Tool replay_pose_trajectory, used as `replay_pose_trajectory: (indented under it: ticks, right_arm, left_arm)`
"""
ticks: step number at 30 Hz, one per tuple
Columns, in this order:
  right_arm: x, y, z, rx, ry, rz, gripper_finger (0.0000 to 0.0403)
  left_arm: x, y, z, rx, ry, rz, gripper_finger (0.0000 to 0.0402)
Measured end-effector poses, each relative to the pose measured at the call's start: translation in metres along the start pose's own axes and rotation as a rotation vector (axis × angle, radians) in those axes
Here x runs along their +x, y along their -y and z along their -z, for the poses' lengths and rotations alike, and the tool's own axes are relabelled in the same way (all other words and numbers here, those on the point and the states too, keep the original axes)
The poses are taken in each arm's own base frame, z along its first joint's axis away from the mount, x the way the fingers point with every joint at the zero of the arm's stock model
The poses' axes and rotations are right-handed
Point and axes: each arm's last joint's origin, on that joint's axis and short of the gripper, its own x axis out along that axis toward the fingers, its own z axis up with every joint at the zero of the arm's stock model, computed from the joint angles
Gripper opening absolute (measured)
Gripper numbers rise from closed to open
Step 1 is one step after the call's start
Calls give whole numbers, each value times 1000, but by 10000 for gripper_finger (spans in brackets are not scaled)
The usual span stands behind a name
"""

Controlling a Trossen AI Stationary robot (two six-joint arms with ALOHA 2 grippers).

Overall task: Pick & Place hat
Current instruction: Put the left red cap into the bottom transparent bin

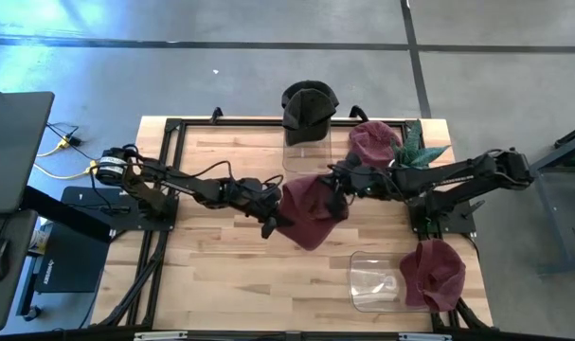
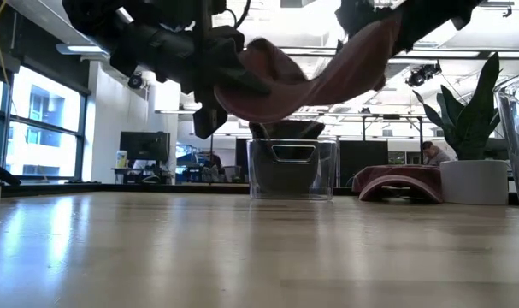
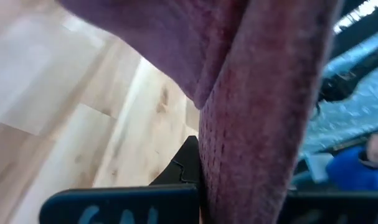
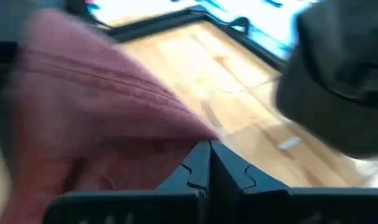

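The maroon fabric cap (image 1: 311,208) hangs above the middle of the light wooden table (image 1: 211,275), stretched between both arms. The left gripper (image 1: 276,216) and the right gripper (image 1: 336,186) each clamp an edge of it.

A maroon knitted fabric hat (image 1: 311,208) hangs over the pale blond wooden tabletop (image 1: 221,275). At twelve o'clock sits a black cloth cap (image 1: 308,104); two more maroon hats lie at two (image 1: 372,142) and five o'clock (image 1: 431,273), beside a green striped-leaf plant (image 1: 415,147).
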Motion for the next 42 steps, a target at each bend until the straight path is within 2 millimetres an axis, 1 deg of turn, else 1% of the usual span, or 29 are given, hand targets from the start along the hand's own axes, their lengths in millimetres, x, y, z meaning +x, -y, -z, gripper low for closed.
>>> replay_pose_trajectory:
  ticks: [3, 6, 9, 12, 17, 20, 23, 25, 27, 28, 31, 33, 35, 36, 38, 42]
  right_arm:
    - [7, 4, 2, -12, 0, 69, 2]
    - [8, 4, 3, -51, -2, 69, 5]
    - [2, 0, 0, -69, 0, -25, 6]
    - [-9, -4, -4, -67, 3, -127, 2]
    - [-28, -12, -6, -95, 4, -215, 4]
    - [-29, -20, -3, -136, -10, -318, 2]
    - [-24, -26, -1, -150, -21, -403, 2]
    - [-19, -28, 1, -169, -23, -426, 2]
    - [-16, -27, 0, -189, -10, -394, 1]
    - [-15, -25, 0, -189, 0, -351, 1]
    - [-19, -18, -9, -139, 67, -124, 2]
    - [-25, -13, -11, -114, 104, 29, 1]
    - [-31, -13, -11, -127, 113, 87, 1]
    - [-33, -15, -11, -147, 108, 71, 2]
    - [-38, -20, -11, -186, 106, -32, 3]
    - [-43, -35, -10, -257, 77, -374, 1]
  left_arm:
    - [0, 1, 1, 1, -25, 22, 1]
    - [0, 0, 1, 2, -25, 19, 1]
    - [0, -1, 1, 2, -9, -3, 1]
    - [0, -1, 1, 1, -8, -14, 1]
    - [0, -4, 5, -12, -46, -45, 1]
    - [-1, -6, 7, -16, -65, -63, 1]
    - [-1, -6, 7, 6, -80, -53, 1]
    - [-1, -5, 7, 8, -87, -34, 1]
    - [-1, -5, 7, 8, -90, -31, 1]
    - [-1, -5, 8, 8, -93, -33, 1]
    - [-1, -6, 9, 6, -108, -45, 1]
    - [-1, -7, 10, 15, -112, -48, 1]
    - [-1, -7, 10, 17, -111, -46, 1]
    - [-1, -7, 10, 18, -111, -47, 1]
    - [-1, -7, 10, 18, -112, -47, 1]
    - [-1, -7, 10, 16, -111, -47, 1]
